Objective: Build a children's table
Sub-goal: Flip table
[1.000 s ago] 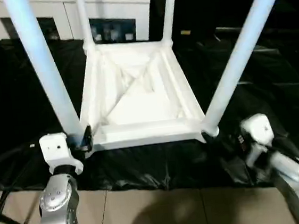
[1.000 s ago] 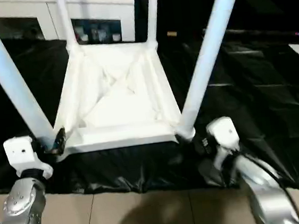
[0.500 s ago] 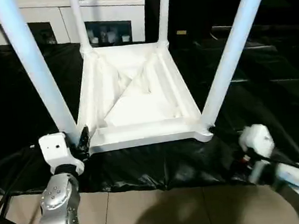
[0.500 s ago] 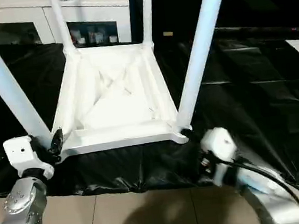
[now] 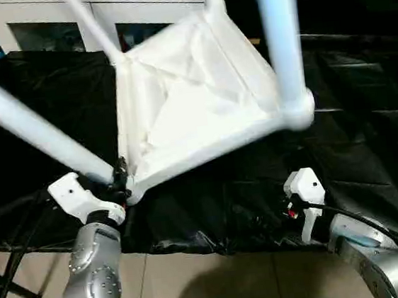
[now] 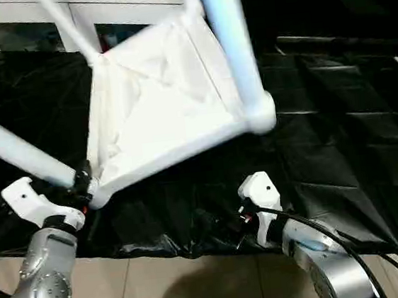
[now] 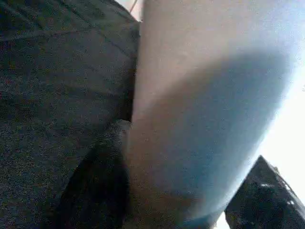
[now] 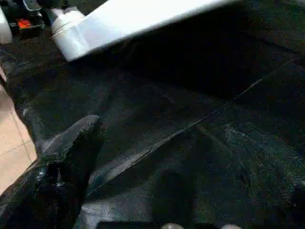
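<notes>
The children's table sits upside down on the black sheet, legs up, and it's tipped: the near right corner is lifted clear of the sheet while the near left corner stays low; my guess is it's being tilted over so it can go onto its feet. The left claw is clamped on the near left leg right at its socket (a sensible spot, close to the pivot); the left wrist view has a dark finger pressed against the white tube. The right claw stands wide apart, empty, low over the sheet and well apart from the raised corner; prob. ready to catch or steady. Legs run off the top and left edges, so their ends can't be seen; the far corners are in view; the white cabinet behind is cut off too.
</notes>
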